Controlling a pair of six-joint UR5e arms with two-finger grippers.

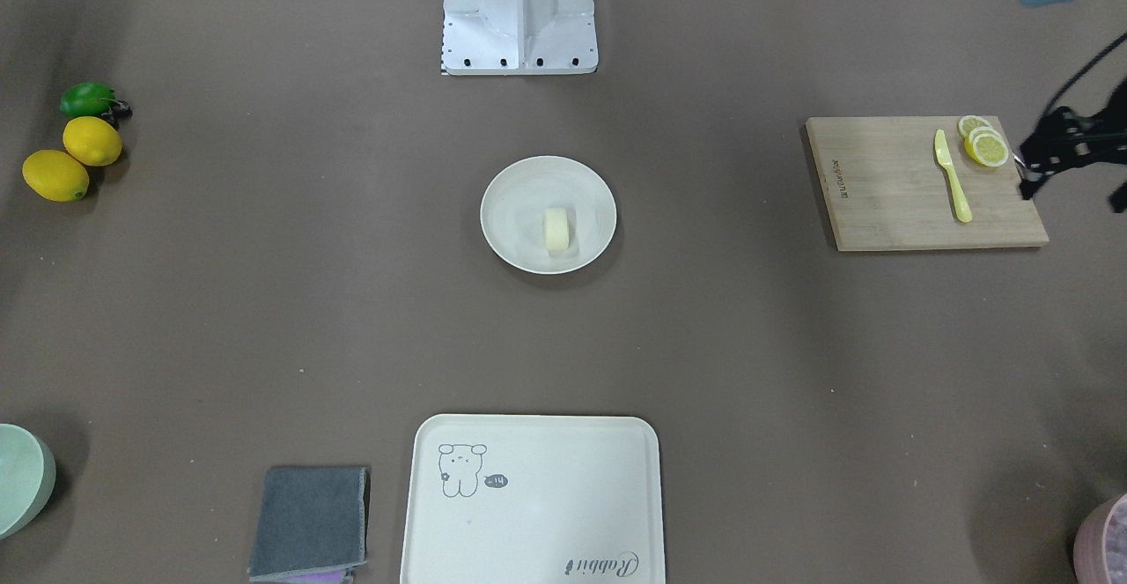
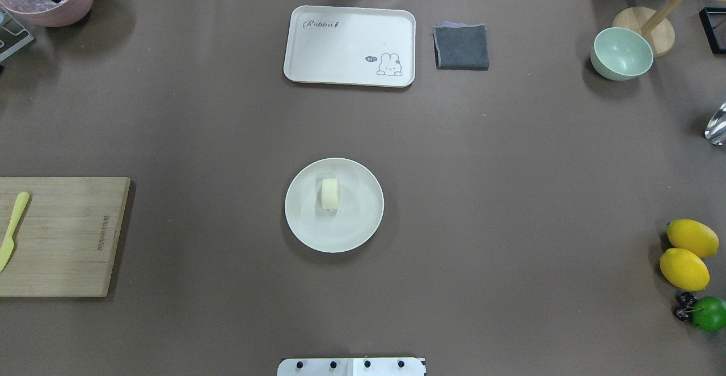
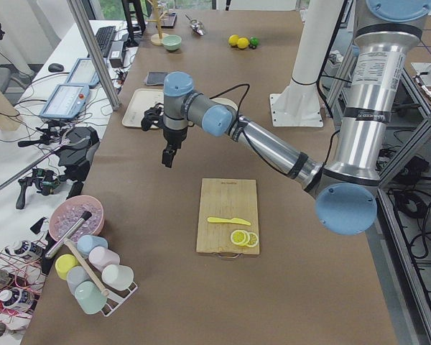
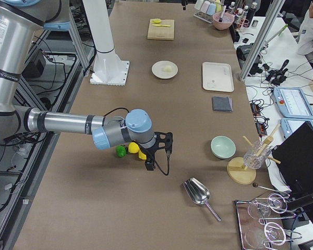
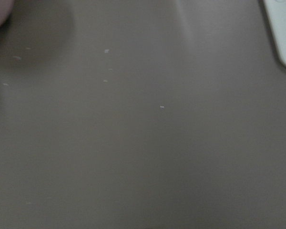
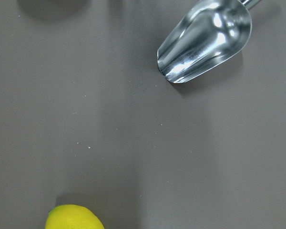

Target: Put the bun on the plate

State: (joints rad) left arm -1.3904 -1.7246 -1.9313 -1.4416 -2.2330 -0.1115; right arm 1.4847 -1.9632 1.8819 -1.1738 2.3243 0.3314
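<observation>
The pale cream bun (image 2: 330, 193) lies on the round cream-white plate (image 2: 351, 234) at the table's middle, left of the plate's centre in the overhead view. From the front the bun (image 1: 557, 230) rests inside the plate's rim (image 1: 528, 170). Nothing touches either. My left gripper (image 3: 169, 159) hangs over bare table beside the cutting board, far from the plate; its dark body (image 1: 1027, 186) shows at the frame's edge and it is open. My right gripper (image 4: 151, 165) hovers by the lemons, seen only from the side, open.
A wooden cutting board (image 1: 889, 188) carries a yellow knife (image 1: 953, 177) and lemon slices (image 1: 984, 144). The rabbit tray (image 2: 349, 44), grey cloth (image 2: 461, 46) and green bowl (image 2: 621, 54) line the far side. Lemons (image 2: 684, 268) and a lime (image 2: 709, 312) lie right; a metal scoop (image 6: 205, 40) lies nearby.
</observation>
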